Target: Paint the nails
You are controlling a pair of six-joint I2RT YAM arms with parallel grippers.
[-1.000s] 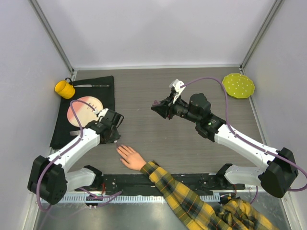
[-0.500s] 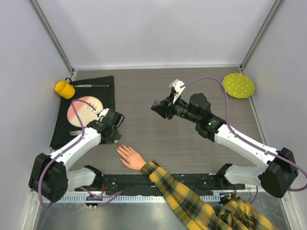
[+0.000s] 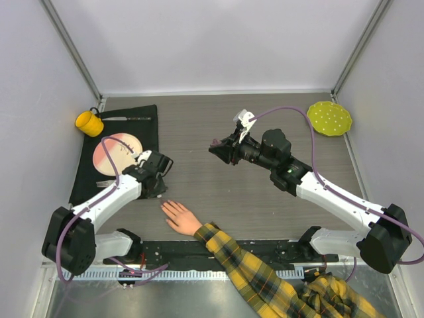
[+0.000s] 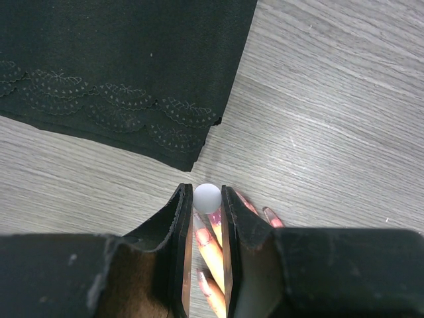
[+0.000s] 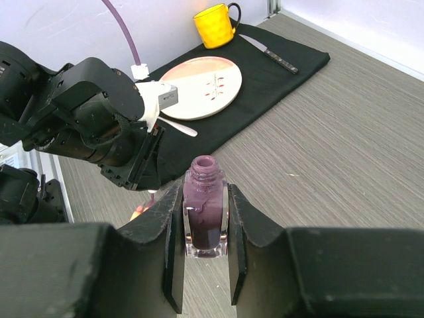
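while right pincer (image 5: pixel 202 189) clamps the open polish bottle (image 5: pixel 204 212), left pincer (image 4: pixel 203 191) pinches a white knob (image 4: pixel 207 197) above nails (image 4: pixel 214 217) at 7 o'clock.

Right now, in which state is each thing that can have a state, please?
Small purple glass nail polish bottle: uncapped, upright.
Pale round cap: off the bottle, held.
Left gripper: shut on the cap.
Right gripper: shut on the bottle.
Pale hand with plaid sleeve: palm down, fingers spread.
Nails: those in view look pink.
Yellow mug: upright.
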